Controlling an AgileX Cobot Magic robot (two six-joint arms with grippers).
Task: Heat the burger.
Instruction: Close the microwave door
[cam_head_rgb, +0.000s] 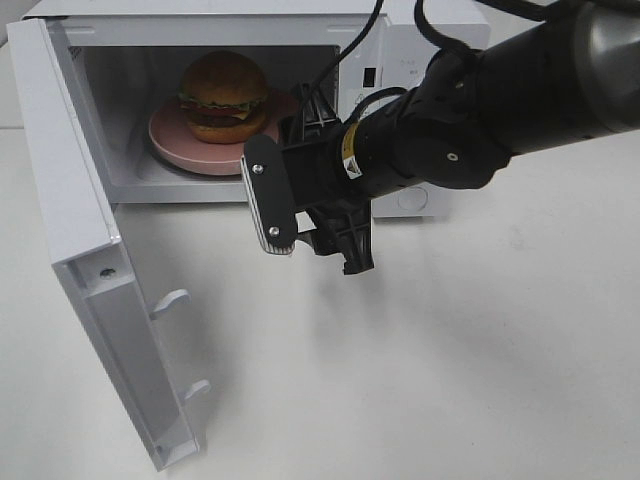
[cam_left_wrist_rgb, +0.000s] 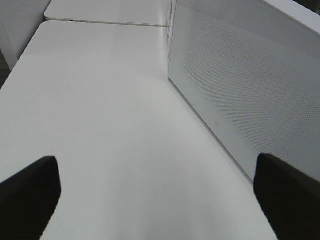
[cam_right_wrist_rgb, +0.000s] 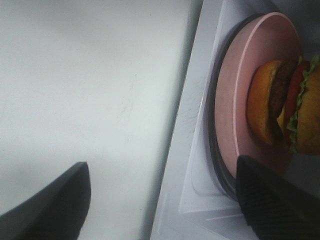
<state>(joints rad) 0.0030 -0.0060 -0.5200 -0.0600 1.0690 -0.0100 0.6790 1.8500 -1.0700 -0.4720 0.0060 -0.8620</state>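
The burger (cam_head_rgb: 223, 95) sits on a pink plate (cam_head_rgb: 172, 148) inside the open white microwave (cam_head_rgb: 400, 55). In the right wrist view the burger (cam_right_wrist_rgb: 280, 107) and the plate (cam_right_wrist_rgb: 239, 95) show just past the oven's front sill. My right gripper (cam_head_rgb: 308, 225) hovers in front of the oven mouth, a little outside it. Its jaws are open with nothing between them, as the right wrist view (cam_right_wrist_rgb: 162, 205) confirms. My left gripper (cam_left_wrist_rgb: 157, 200) is open and empty too, facing the outer side of the microwave door (cam_left_wrist_rgb: 240, 90). It does not show in the exterior high view.
The microwave door (cam_head_rgb: 80, 230) stands swung wide open toward the front left, its latch hooks (cam_head_rgb: 172, 300) pointing into the table area. The right arm (cam_head_rgb: 520, 90) crosses in front of the oven's control panel. The white table (cam_head_rgb: 450, 380) stretches in front.
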